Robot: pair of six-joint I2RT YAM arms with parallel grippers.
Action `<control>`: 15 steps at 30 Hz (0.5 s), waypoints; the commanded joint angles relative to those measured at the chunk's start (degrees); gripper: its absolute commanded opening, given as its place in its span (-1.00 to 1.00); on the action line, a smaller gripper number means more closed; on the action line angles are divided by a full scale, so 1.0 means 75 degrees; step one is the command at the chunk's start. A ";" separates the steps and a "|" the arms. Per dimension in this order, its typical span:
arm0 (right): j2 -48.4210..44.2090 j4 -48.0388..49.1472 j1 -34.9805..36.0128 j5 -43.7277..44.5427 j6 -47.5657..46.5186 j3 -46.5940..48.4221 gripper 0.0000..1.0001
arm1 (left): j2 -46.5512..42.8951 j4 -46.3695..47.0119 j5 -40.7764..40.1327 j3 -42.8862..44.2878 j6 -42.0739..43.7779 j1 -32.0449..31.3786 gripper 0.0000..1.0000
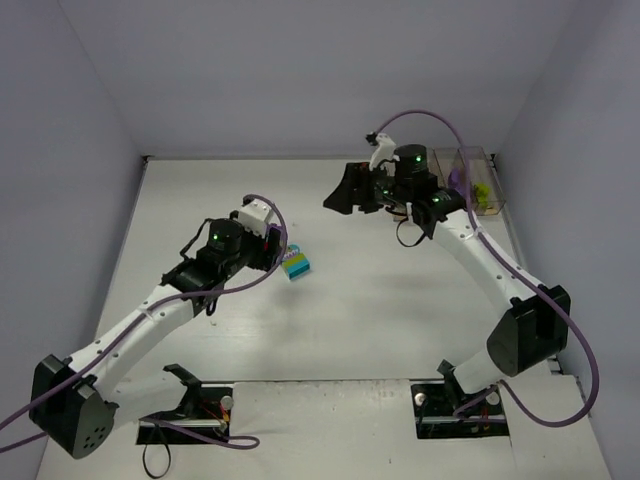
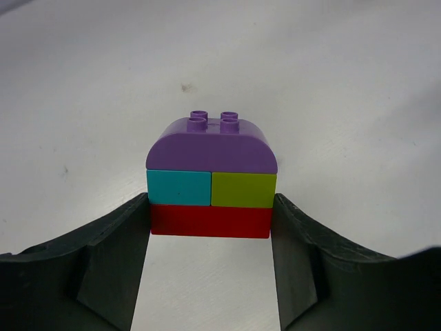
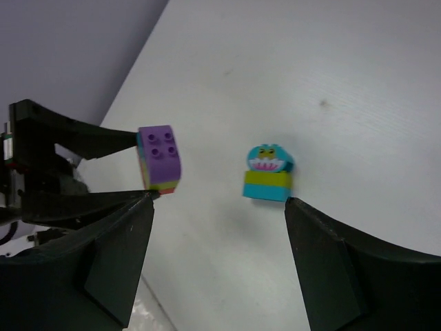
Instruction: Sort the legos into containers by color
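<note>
White table (image 1: 400,330): 1 gripped stack (image 2: 211,183), 1 free stack (image 3: 269,176).

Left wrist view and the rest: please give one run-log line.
left hand: closed on purple-topped stack | right hand: open, empty | monster-face stack: on table, free | containers: far right of table

Top cam overlooks table (image 1: 350,330); L/R wrist cams both see purple-topped stack (image 2: 211,186).

Lego stack (image 2: 211,186): purple top, teal-lime middle, red base.
</note>
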 commanded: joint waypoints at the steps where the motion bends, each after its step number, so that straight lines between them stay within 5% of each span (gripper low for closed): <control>1: 0.0278 0.0198 0.0631 -0.0821 0.0919 0.0591 0.48 | -0.0450 0.0805 0.1116 -0.0154 0.1723 -0.0044 -0.99; 15: 0.1204 0.0209 0.1910 -0.0740 0.1424 0.1073 0.50 | -0.1131 0.1227 0.1961 -0.0260 0.2592 -0.0045 -0.95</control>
